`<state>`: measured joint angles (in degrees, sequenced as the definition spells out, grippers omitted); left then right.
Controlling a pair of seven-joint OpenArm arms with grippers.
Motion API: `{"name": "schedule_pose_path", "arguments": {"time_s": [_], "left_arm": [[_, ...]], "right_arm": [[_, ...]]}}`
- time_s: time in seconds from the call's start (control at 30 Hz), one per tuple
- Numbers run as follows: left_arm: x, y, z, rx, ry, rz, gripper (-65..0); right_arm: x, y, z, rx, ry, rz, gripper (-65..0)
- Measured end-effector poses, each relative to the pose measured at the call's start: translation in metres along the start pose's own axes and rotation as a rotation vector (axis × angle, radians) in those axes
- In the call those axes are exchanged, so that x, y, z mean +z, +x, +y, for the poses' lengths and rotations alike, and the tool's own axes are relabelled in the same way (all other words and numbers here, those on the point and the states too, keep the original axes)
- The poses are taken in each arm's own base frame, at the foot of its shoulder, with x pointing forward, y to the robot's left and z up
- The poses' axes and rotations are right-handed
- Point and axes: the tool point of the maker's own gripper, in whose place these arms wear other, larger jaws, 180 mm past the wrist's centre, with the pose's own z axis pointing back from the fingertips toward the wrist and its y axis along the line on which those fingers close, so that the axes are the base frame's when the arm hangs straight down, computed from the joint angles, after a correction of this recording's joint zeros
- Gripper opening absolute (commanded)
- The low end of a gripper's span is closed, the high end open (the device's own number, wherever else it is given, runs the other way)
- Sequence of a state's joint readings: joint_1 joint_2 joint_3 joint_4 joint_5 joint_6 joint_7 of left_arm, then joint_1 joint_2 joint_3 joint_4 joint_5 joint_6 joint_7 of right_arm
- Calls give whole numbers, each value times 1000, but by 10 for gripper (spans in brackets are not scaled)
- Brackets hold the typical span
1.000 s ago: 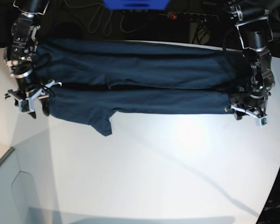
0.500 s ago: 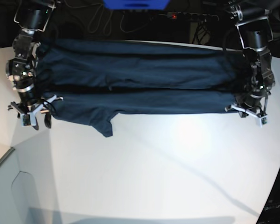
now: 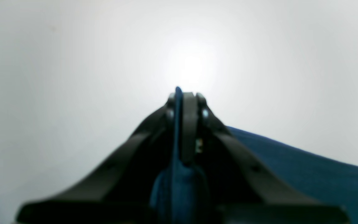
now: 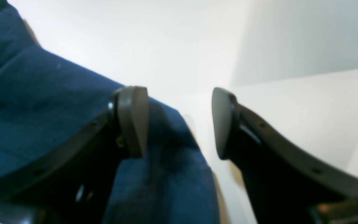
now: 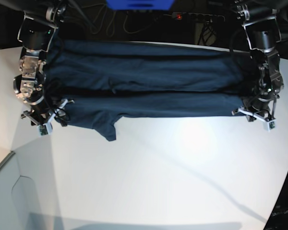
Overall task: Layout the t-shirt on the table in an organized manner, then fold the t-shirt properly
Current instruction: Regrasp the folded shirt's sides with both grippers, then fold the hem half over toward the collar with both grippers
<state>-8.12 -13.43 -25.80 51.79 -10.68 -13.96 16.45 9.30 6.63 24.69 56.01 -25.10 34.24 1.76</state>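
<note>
T-shirt [image 5: 144, 86] pinched in left jaws

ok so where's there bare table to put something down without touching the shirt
The glossy white table is bare across its whole near half, from the front edge of the dark navy cloth t-shirt toward the camera. The far strip is crowded: the shirt spans it, with the left gripper shut on one end and the open right gripper at the other.
</note>
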Motion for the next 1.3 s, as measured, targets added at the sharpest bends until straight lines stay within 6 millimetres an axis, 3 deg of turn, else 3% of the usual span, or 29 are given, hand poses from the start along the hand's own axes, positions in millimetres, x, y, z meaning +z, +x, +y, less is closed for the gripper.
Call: {"name": "schedule_pose_path", "arguments": {"time_s": [0.2, 0.47, 0.57, 0.67, 0.8, 0.93, 1.13, 1.3], "left_arm": [[0, 0, 0, 0, 0, 0, -649], [0, 0, 0, 0, 0, -1, -649], [0, 0, 0, 0, 0, -1, -649], [0, 0, 0, 1, 1, -1, -649], [0, 2, 0, 0, 1, -3, -649], [-3, 15, -4, 0, -1, -23, -649], [1, 65, -17, -20, -26, -139, -649], [1, 78, -22, -23, -35, -165, -649]], "right_arm": [[4, -17, 5, -6, 10, 32, -321], [-1, -22, 9, -61, 29, 12, -334], [-2, -21, 17, -23, 60, 15, -434], [-4, -19, 23, 20, 89, 21, -635], [-5, -16, 23, 34, 93, 22, -650], [-7, -2, 14, 85, 71, 33, -650], [-4, 35, 1, 129, 31, -48, -650], [-1, 60, -24, 68, -45, -117, -650]]}}
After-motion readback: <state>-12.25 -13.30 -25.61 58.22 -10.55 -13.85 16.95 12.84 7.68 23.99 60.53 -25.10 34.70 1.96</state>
